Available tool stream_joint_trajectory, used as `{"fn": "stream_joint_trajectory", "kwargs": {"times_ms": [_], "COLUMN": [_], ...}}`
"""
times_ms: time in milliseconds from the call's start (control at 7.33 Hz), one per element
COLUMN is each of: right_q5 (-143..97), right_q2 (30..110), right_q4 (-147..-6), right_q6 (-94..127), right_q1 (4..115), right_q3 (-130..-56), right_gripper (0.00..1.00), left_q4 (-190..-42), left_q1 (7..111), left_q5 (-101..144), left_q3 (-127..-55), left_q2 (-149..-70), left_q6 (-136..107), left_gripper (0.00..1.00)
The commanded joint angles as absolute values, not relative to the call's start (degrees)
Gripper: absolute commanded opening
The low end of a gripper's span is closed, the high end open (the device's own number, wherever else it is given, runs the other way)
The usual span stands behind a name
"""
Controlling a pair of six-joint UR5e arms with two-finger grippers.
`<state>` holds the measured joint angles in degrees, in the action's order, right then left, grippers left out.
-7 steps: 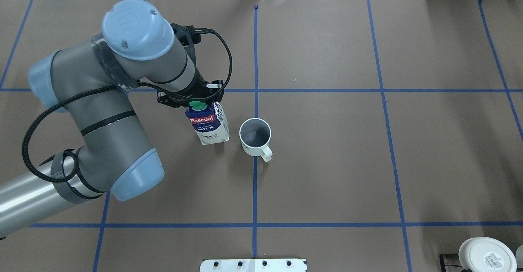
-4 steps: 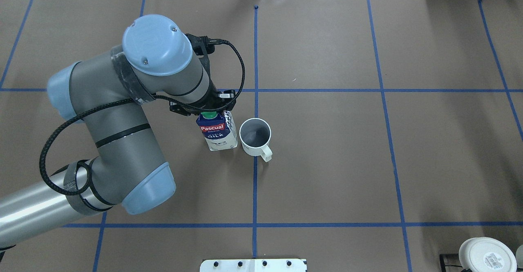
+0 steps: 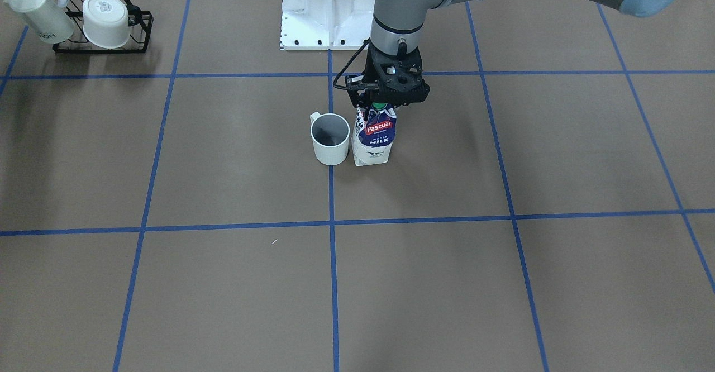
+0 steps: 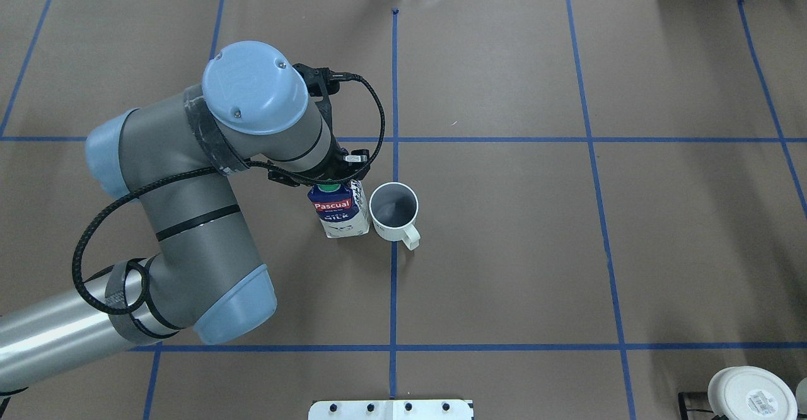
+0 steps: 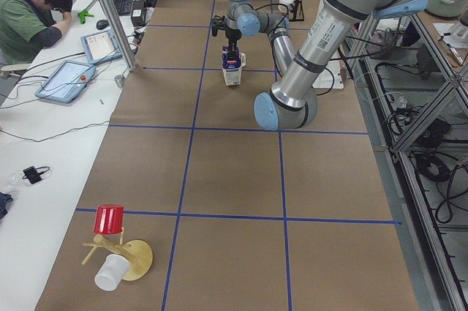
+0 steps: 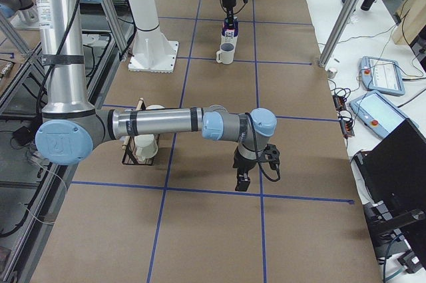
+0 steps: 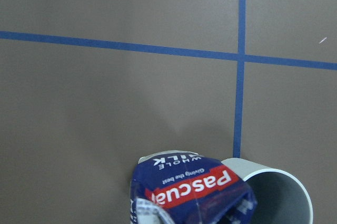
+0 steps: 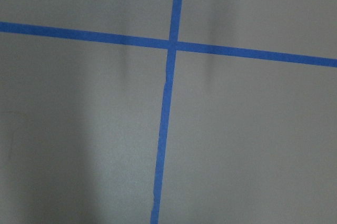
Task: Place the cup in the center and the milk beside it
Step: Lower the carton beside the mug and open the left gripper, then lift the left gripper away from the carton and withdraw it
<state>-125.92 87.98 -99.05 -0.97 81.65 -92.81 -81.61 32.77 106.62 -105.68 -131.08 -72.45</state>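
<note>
The cup (image 4: pixel 394 212), a plain white mug with a grey inside, stands upright on the vertical blue tape line of the center (image 4: pixel 393 281), handle toward the robot. It also shows in the front view (image 3: pixel 330 140). The milk (image 4: pixel 340 213), a blue and white "Pascual" carton with a green cap, stands upright close beside the cup on the robot's left side (image 3: pixel 374 137). My left gripper (image 3: pixel 385 103) is shut on the carton's top from above. The left wrist view shows the carton (image 7: pixel 189 190) and cup rim (image 7: pixel 279 197). My right gripper (image 6: pixel 241 182) hangs low, far away; I cannot tell its state.
A black rack (image 3: pixel 95 23) holding two white mugs stands at the robot's right near corner, also in the overhead view (image 4: pixel 750 395). The white robot base plate (image 3: pixel 327 14) lies behind the cup. A wooden mug tree with a red cup (image 5: pixel 110 219) stands at the far left end.
My left arm has carried the milk carton to the right, toward the cup; it now stands close beside it. The cup has not moved.
</note>
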Motion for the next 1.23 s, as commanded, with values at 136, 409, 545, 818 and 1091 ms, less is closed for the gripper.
{"fn": "stream_joint_trajectory", "kwargs": {"times_ms": [136, 409, 545, 818, 1091], "right_q5": [-126.0, -126.0, -126.0, -126.0, -126.0], "right_q2": [88.0, 87.9, 87.9, 87.9, 87.8], "right_q4": [-99.1, -99.1, -99.1, -99.1, -99.1], "right_q6": [-0.9, -0.9, -1.0, -1.0, -1.1], "right_q1": [81.7, 81.7, 81.7, 81.7, 81.7], "right_q3": [-92.8, -92.8, -92.8, -92.8, -92.8], "right_gripper": [1.0, 1.0, 1.0, 1.0, 1.0], "left_q4": [-81.3, -76.7, -73.2, -71.9, -72.1], "left_q1": [33.2, 37.0, 41.9, 51.7, 59.8], "left_q5": [106.6, 108.0, 112.4, 117.7, 118.2], "left_q3": [-107.4, -111.8, -113.4, -115.4, -115.2], "left_q2": [-130.9, -131.0, -130.6, -123.2, -114.8], "left_q6": [-71.8, -66.8, -61.2, -43.9, -31.1], "left_gripper": [0.99, 0.99, 0.99, 0.99, 0.99]}}
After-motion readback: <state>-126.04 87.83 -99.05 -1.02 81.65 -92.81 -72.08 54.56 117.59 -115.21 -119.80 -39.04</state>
